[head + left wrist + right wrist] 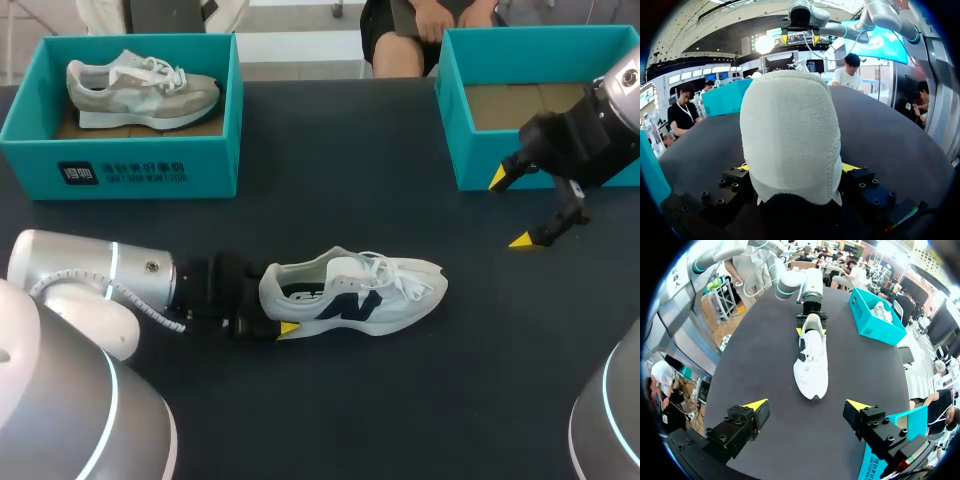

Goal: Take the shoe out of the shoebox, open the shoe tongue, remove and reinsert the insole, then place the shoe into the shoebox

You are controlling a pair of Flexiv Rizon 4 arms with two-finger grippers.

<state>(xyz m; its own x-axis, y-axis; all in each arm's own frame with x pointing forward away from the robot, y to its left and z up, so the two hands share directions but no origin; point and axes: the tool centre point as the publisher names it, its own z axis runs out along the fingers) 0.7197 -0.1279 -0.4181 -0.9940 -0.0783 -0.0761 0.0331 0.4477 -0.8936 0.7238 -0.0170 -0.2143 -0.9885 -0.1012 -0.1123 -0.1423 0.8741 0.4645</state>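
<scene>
Head view: white lace-up sneaker (355, 290) with a navy side mark stands on its sole on the black surface (330, 400), near the middle and apart from both boxes. Its long axis runs side to side, heel toward my left arm, toe toward my right. The navy mark faces the camera, with the laces (385, 268) on top.

Left pincer (272, 305) sits at the heel. Only one yellow tip shows in this view; the other is hidden behind the shoe. The left wrist view supplies the rest: the padded white heel fills the gap, with a yellow tip against each side, so the pincer is clamped on the heel. That view shows none of the toe or laces.

Right wrist view: the sneaker is seen lengthwise, toe pointing at the right pincer (806, 405), which hangs over bare surface with fingers spread wide and nothing between them. The head view places it just in front of the right-hand box, well apart from the sneaker.

Containers: left-hand teal cardboard shoebox (130, 170), at the far left, holds a grey-and-beige sneaker (140, 90) lying along the box, toe to the right. Right-hand teal cardboard shoebox (448, 120), at the far right, is open with its brown cardboard floor (520, 105) showing.
</scene>
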